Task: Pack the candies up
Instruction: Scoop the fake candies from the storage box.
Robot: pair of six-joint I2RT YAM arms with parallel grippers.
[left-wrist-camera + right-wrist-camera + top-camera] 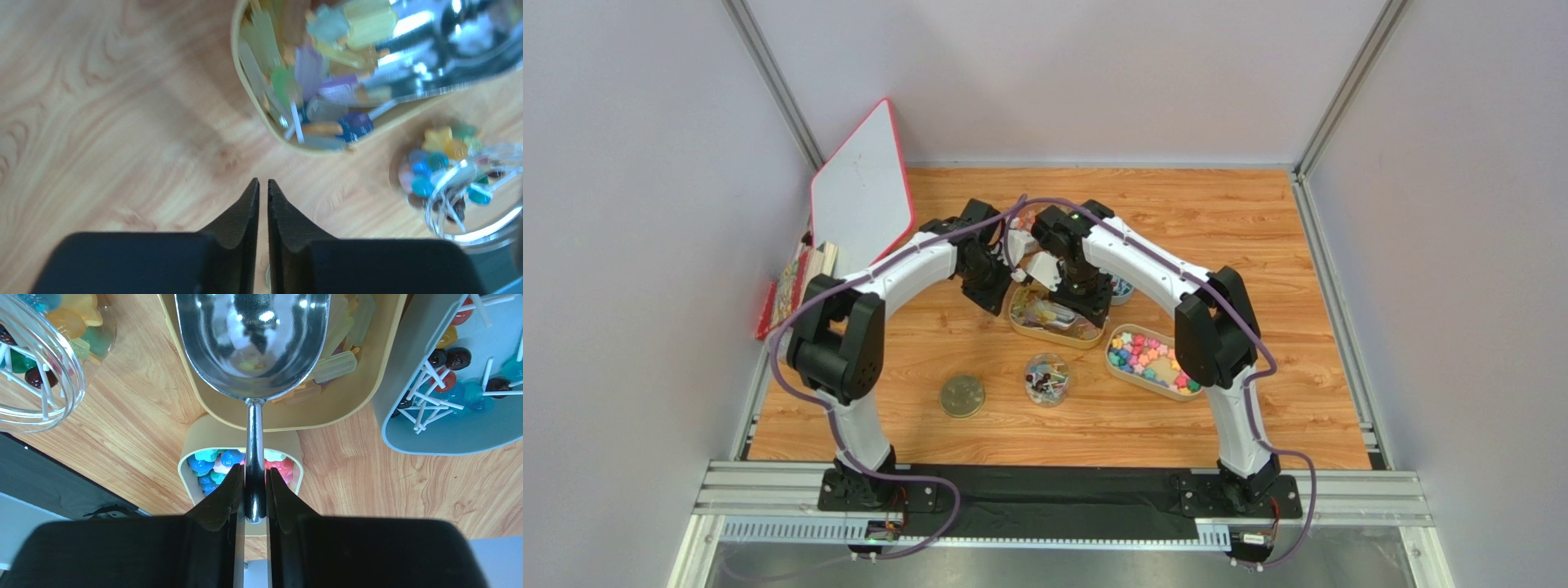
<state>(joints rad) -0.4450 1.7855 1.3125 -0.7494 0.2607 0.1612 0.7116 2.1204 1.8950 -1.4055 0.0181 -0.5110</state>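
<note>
Wooden table [1284,404]: free room on the near and right sides.

Tan oval tray [350,404] sits mid-table and holds pastel wrapped candies [325,92]. A second tan tray [202,438] of bright chunky candies [212,465] is on its right, with a grey-blue lollipop tray [423,441] behind.

Right gripper [253,474] is clamped on the handle of the silver metal scoop [251,343]. The handle axis runs straight out from the jaws. The bowl is over the pastel tray and probably empty, though reflections confuse it.

Clear round jar [64,380] is partly filled and stands just near-side of that tray, nearer the right arm's scoop.

Left gripper [263,184] is all but closed and holds nothing. It is over bare wood beside the tray rim.
</note>
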